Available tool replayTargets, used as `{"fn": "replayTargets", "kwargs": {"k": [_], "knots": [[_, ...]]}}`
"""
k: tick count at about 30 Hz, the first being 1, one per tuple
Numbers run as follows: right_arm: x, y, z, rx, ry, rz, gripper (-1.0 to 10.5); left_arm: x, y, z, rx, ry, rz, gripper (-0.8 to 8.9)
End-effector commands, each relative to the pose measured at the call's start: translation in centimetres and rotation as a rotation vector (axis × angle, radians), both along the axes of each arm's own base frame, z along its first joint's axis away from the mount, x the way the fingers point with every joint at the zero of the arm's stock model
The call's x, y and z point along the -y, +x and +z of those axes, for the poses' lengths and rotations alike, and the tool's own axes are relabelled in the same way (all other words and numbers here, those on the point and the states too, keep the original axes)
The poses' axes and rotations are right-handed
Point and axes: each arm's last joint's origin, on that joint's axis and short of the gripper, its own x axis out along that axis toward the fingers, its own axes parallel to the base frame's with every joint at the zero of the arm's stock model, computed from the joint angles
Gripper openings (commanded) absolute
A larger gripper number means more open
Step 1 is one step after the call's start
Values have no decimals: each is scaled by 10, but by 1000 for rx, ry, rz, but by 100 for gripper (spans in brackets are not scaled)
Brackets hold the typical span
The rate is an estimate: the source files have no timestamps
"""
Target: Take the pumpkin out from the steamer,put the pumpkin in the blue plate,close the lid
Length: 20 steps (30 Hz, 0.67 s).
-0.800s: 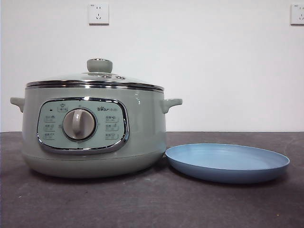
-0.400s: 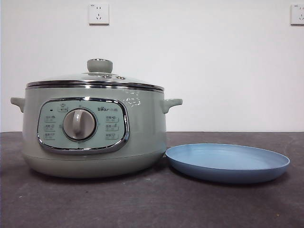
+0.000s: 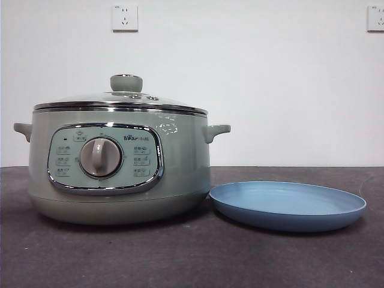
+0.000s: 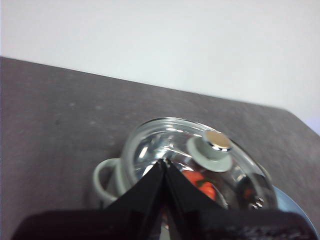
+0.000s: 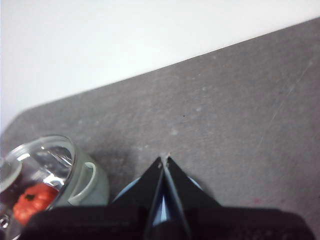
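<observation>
The sage-green steamer (image 3: 120,165) stands on the left of the table with its glass lid (image 3: 120,99) seated on the rim and the pale-green knob (image 3: 126,83) on top. Through the glass the orange pumpkin (image 4: 202,184) (image 5: 32,200) shows inside the pot. The blue plate (image 3: 288,205) lies flat and bare just right of the steamer. My left gripper (image 4: 164,161) hangs shut on my side of the steamer, well short of the lid (image 4: 195,160) and knob (image 4: 212,147). My right gripper (image 5: 164,159) is shut, held back short of the plate (image 5: 131,189). Neither arm appears in the front view.
A dark grey table top (image 3: 192,258) runs in front of both objects. A white wall with two power sockets (image 3: 124,17) stands behind.
</observation>
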Motion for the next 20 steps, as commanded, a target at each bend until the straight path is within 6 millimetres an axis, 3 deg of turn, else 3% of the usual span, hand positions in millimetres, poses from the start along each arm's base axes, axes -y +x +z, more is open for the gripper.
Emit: {"fn": "replayTargets", "kwargs": {"k": [1,7,10,12,15,17,20], "knots": [[0,5,20,3,-132,47,-16,1,10,15,-13,69,-87,-8],[-6,16,43,-92,-194,253,-10,3,31,36,-108,82,-224,-3],[-8,23,48,-160,-199,339,72,4,39,44,-136,76,-247,8],[-9,27,48,-195,-191,368,176,6,43,47,-138,70,-271,100],[-10,35,46,-231,-180,371,404,9,47,52,-138,69,-294,393],[-10,38,44,-250,-172,370,514,12,50,53,-142,69,-312,436],[-10,40,43,-263,-167,371,508,17,53,51,-149,69,-341,436]]}}
